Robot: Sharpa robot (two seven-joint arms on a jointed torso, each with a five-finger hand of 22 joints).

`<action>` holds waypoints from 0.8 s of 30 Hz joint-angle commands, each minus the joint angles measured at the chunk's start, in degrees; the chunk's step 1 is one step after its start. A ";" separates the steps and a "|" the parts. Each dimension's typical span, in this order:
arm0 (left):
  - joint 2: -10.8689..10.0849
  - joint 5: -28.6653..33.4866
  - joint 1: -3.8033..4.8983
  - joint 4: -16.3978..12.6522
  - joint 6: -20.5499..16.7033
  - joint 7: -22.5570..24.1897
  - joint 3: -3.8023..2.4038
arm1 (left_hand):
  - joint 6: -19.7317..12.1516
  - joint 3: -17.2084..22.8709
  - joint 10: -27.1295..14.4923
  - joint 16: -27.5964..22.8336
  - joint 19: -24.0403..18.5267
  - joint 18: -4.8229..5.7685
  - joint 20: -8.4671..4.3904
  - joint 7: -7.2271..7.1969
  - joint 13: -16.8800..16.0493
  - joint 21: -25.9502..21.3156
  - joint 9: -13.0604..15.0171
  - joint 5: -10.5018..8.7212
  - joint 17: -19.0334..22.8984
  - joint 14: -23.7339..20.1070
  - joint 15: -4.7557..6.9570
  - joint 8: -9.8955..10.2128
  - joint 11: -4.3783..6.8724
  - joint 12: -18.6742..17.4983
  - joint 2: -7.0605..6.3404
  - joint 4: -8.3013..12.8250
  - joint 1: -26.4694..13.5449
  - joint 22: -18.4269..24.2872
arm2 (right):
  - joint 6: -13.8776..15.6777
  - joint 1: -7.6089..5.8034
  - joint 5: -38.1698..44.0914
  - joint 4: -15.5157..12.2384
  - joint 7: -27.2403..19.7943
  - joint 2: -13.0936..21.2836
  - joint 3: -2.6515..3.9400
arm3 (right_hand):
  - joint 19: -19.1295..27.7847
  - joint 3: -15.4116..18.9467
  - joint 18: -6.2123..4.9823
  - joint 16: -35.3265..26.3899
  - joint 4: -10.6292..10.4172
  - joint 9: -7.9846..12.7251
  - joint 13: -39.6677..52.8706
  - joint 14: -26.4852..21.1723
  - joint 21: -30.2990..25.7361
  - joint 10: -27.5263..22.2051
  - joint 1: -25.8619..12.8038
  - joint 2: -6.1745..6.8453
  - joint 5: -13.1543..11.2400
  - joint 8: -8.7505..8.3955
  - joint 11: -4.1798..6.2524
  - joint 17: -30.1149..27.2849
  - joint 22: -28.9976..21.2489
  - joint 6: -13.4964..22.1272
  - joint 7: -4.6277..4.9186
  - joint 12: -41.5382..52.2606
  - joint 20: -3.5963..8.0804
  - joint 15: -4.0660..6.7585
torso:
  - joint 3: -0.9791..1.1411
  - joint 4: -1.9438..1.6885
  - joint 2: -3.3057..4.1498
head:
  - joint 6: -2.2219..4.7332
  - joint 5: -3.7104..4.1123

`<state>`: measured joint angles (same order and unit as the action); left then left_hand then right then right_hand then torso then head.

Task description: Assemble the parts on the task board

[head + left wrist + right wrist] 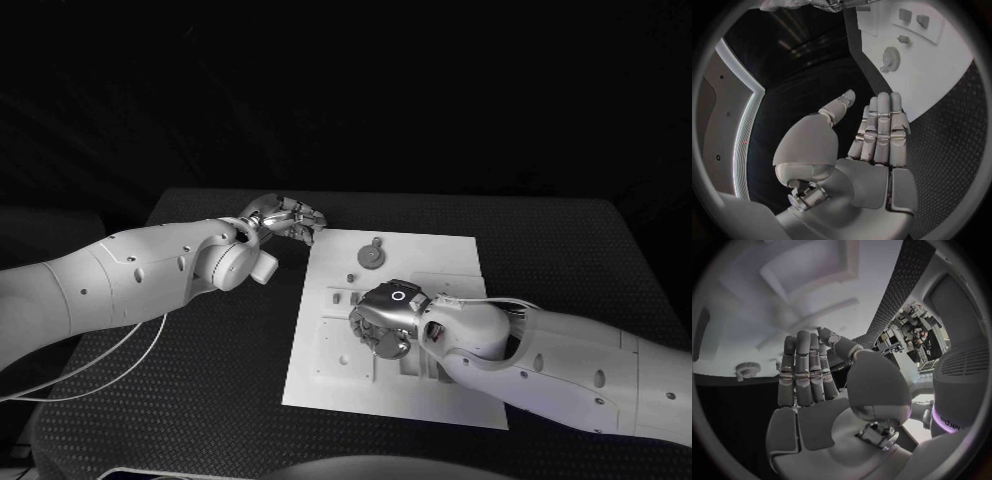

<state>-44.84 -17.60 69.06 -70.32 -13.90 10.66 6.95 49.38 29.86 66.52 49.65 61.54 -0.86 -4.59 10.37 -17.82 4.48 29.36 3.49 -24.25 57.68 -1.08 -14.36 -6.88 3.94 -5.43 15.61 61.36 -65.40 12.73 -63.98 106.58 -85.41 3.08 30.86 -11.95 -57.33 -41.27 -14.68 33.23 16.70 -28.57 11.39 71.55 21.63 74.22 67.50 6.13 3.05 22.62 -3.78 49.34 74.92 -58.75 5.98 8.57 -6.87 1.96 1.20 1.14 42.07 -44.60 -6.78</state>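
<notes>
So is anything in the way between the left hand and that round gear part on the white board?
Nothing visible is. The left hand hovers open off the task board's far left corner, and only bare board lies between it and the gear.

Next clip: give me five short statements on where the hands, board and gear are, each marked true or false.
1. The right hand is over the task board. True.
2. The left hand holds the gear. False: it holds nothing; the gear lies on the board near its far edge.
3. The left hand is off the board, by its far left corner. True.
4. The board lies on bare wood. False: it lies on a black table.
5. In its wrist view, the right hand has its fingers straight and holds nothing. True.
</notes>
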 commanded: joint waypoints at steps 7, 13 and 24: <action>0.00 0.34 0.08 -0.17 0.09 0.33 -0.05 | -0.20 -0.18 -0.34 -0.22 0.56 -0.21 -0.01 0.27 -0.07 -0.37 -0.06 0.16 -0.13 0.39 0.03 -0.22 -0.04 0.01 -0.28 -0.18 -0.26 0.07 | -1.67 0.35 0.89 1.04 -0.49 -0.77 -0.72 | -0.29 -0.12 -0.32 0.31 0.01 0.10 0.10 0.30 0.27 0.41 -0.51 -0.28 -0.17 0.11 -0.12 0.08 1.20 -0.36 0.00 -0.42 -0.14 0.01 | -0.03 -0.02 0.02 | -0.16 0.08; -0.02 0.34 0.09 -0.21 0.06 0.31 -0.05 | -0.21 -0.18 -0.35 -0.23 0.56 -0.21 -0.01 0.28 -0.07 -0.38 -0.07 0.16 -0.15 0.39 0.02 -0.23 -0.04 0.01 -0.29 -0.17 -0.25 0.07 | -1.74 0.67 -0.05 1.90 -0.81 -1.36 -1.11 | 0.06 -0.19 -0.31 0.13 -0.03 -0.08 0.10 -0.06 0.05 -0.15 -0.65 -0.40 -0.18 -0.22 -0.38 0.01 1.17 0.25 0.23 -0.95 -0.27 -0.20 | -0.04 -0.04 0.00 | -0.22 0.13; -0.12 0.35 0.10 -0.23 0.02 0.22 -0.04 | -0.25 -0.20 -0.39 -0.26 0.55 -0.21 -0.01 0.29 -0.08 -0.39 -0.08 0.15 -0.18 0.38 0.02 -0.23 -0.05 -0.01 -0.35 -0.17 -0.26 0.08 | 2.09 0.63 -1.87 1.31 -0.70 0.03 -1.11 | 1.39 0.17 -0.19 -0.57 -0.87 1.63 -1.05 -1.98 -0.36 -5.69 -2.17 4.54 -0.19 -5.10 -2.65 -0.25 1.34 8.61 3.84 -4.58 -0.90 -2.10 | -0.01 0.01 -0.01 | -0.05 0.17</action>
<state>-44.98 -17.58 69.08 -70.41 -13.91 10.58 6.95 49.32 29.86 66.54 49.65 61.53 -0.85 -4.59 10.31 -17.80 4.48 29.36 3.49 -24.34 57.68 -1.08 -14.36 -6.86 3.94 -5.42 15.61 61.36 -65.41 14.03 -63.59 105.26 -84.20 2.26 30.58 -12.88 -56.29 -41.03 -14.68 32.94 16.11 -27.00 10.13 69.58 21.63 68.86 65.36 10.41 3.06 17.67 -6.46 49.14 74.91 -50.43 9.71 3.97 -7.89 0.03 1.15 1.12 42.04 -44.71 -6.60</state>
